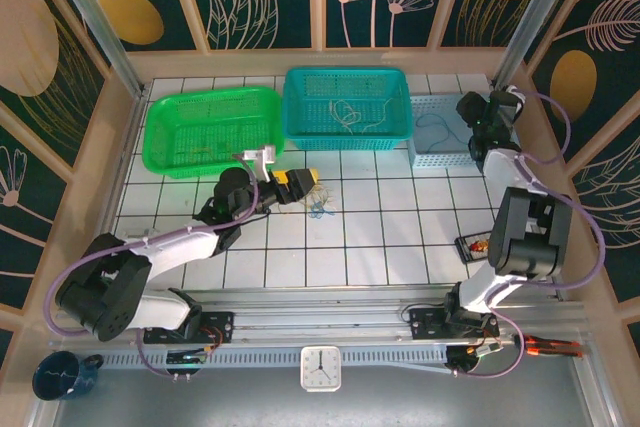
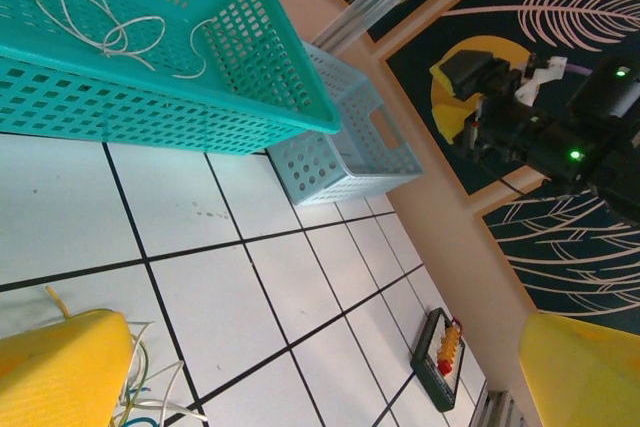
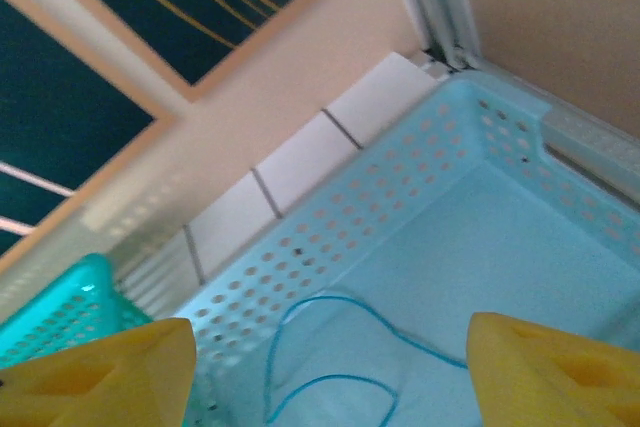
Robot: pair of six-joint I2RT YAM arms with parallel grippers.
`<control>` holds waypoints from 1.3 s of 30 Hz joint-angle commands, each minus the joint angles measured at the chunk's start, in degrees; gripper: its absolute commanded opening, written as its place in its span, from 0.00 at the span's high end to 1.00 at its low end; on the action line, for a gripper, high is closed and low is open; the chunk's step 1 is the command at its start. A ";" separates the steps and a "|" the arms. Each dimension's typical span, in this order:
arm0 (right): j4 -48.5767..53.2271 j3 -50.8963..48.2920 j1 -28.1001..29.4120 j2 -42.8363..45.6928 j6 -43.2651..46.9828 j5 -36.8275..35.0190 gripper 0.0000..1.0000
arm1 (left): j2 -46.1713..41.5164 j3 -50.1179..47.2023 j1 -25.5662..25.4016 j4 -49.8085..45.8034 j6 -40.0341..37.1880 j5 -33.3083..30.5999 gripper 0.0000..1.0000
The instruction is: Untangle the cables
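Observation:
A small tangle of cables [image 1: 320,205] in white, yellow and light blue lies on the tiled table, just right of my left gripper [image 1: 300,185]. The tangle [image 2: 150,397] sits beside the left yellow finger [image 2: 60,372]. My left gripper [image 2: 330,372] is open with bare tile between its fingers. A white cable [image 1: 347,112] lies loose in the teal basket [image 1: 300,127]. A light blue cable [image 3: 340,367] rests on the floor of the pale blue basket [image 3: 470,147]. My right gripper [image 3: 330,382] hangs open above that basket [image 1: 432,159], holding nothing.
A green basket [image 1: 160,132] stands at the back left beside the teal basket [image 2: 290,67]. A small black box with yellow and red buttons [image 1: 473,244] lies near the right arm's base. The wooden walls close in at the back and sides.

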State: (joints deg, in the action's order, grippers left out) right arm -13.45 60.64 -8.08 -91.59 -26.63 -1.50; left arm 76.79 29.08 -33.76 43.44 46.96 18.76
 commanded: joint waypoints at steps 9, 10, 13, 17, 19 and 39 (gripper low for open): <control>1.15 -7.20 17.47 12.78 -1.81 3.57 0.30 | -6.66 -2.89 0.20 -9.34 -0.95 -7.04 0.01; 1.30 -7.97 19.50 13.48 -1.88 3.29 0.30 | -7.13 -3.44 0.27 -9.87 -0.60 -7.51 0.01; 1.75 -10.34 26.31 15.02 -2.15 2.40 0.31 | -8.23 -5.02 0.28 -11.68 0.21 -8.85 0.01; 0.44 -14.32 34.42 15.66 -3.63 2.06 0.31 | -9.07 -6.31 0.28 -14.32 1.89 -10.98 0.01; 0.20 -15.54 38.43 15.10 -4.08 1.25 0.30 | -9.12 -6.57 0.56 -16.51 2.96 -12.55 0.01; 0.08 -13.37 54.70 1.97 -4.84 0.80 0.38 | -0.44 3.55 4.94 -40.58 -14.18 -11.82 0.27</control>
State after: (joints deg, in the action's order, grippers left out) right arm -12.64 45.87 46.35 -88.38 -30.63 0.95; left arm 74.54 31.05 -28.45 8.71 38.02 5.63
